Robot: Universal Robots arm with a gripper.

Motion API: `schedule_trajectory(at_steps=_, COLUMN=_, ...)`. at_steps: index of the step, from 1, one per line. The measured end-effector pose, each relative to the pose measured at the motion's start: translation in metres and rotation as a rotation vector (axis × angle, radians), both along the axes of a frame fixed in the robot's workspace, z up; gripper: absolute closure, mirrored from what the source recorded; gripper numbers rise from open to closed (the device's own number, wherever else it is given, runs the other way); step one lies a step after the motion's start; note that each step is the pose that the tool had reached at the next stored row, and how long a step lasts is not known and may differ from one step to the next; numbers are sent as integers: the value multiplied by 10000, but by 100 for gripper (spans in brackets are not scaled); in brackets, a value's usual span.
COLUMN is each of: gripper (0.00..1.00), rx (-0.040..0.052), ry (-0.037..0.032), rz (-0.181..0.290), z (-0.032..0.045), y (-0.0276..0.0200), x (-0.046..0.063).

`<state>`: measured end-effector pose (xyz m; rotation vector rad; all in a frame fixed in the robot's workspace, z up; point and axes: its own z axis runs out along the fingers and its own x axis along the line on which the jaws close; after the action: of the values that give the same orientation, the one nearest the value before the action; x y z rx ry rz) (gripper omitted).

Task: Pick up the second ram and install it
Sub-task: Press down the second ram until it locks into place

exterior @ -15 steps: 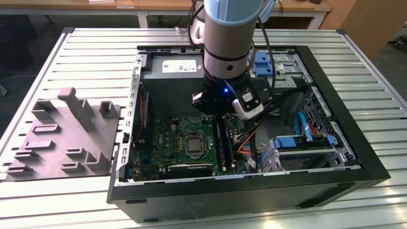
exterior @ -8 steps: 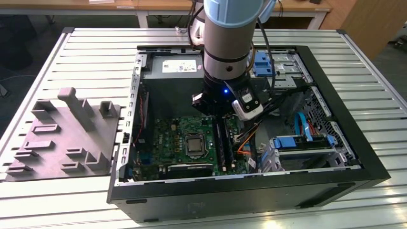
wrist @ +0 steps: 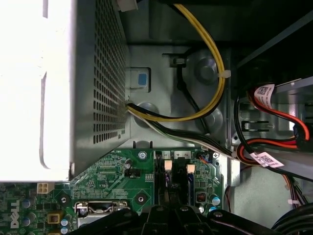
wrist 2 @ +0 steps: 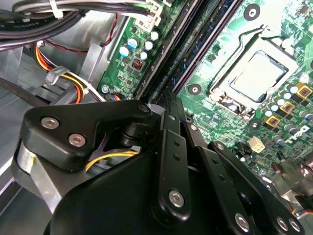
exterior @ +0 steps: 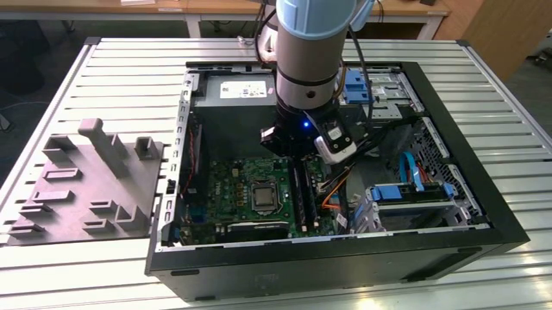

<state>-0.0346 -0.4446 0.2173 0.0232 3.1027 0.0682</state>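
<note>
Black and open-sided, the computer case (exterior: 483, 219) lies on the ribbed metal table (exterior: 129, 71), with the arm (exterior: 306, 58) reaching down into it. A grey moulded tray (exterior: 86, 187) sits beside the case, on the exterior view's left. The gripper (wrist 2: 166, 105) hangs low over the green motherboard (exterior: 233, 187), its fingers (wrist 2: 171, 142) drawn together above the long black slots (wrist 2: 195, 54). Whether they pinch the second ram I cannot tell.

Even room light washes the bench (exterior: 77, 271) in the exterior view, the case interior (exterior: 379, 168) sits shadowed, and the power supply box (wrist: 29, 88) blows out white in the first wrist view.
</note>
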Motion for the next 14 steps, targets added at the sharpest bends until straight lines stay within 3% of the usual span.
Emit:
schedule_trajectory(at_steps=8, gripper=90, rx=5, ry=-4, rz=-1, z=8, y=0, x=0)
schedule_trajectory(at_steps=14, gripper=90, rx=0, ry=-1, rz=-1, z=130, y=0, x=0)
